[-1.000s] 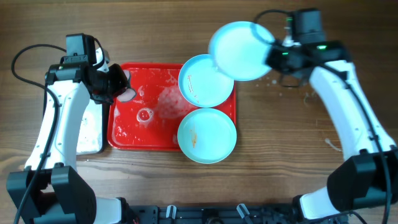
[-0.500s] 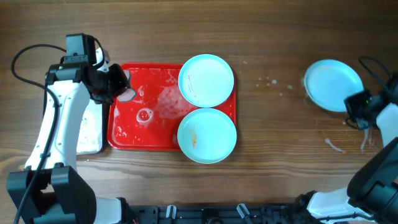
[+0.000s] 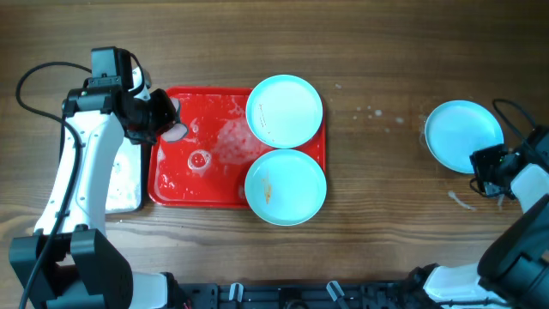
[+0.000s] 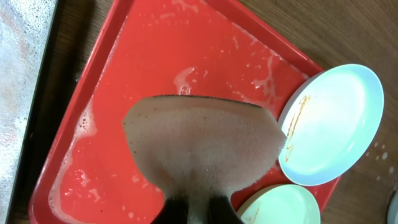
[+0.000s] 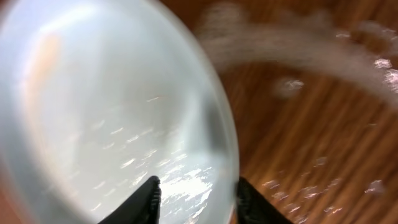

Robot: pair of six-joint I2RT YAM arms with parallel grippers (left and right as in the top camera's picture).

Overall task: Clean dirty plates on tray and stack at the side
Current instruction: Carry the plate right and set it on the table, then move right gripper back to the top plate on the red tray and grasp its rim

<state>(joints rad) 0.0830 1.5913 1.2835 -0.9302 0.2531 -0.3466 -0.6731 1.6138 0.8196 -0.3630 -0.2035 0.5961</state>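
Overhead, bright and even, light coming from above, only thin soft shadows on the table point(image 3: 386, 69). Wet glints flicker across the red tray point(image 3: 171, 184). Left wrist view is crisp on the tray, with the sponge point(image 4: 202, 143) close in and a touch soft. Right wrist view is badly smeared: the plate point(image 5: 106, 112) is a pale blur streaked with white glare, and the wood behind is out of focus.

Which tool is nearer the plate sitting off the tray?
Right. The right tool sits at that plate's lower-right rim, fingers either side of it. The left tool, holding a sponge, is over the tray's left end, far off.
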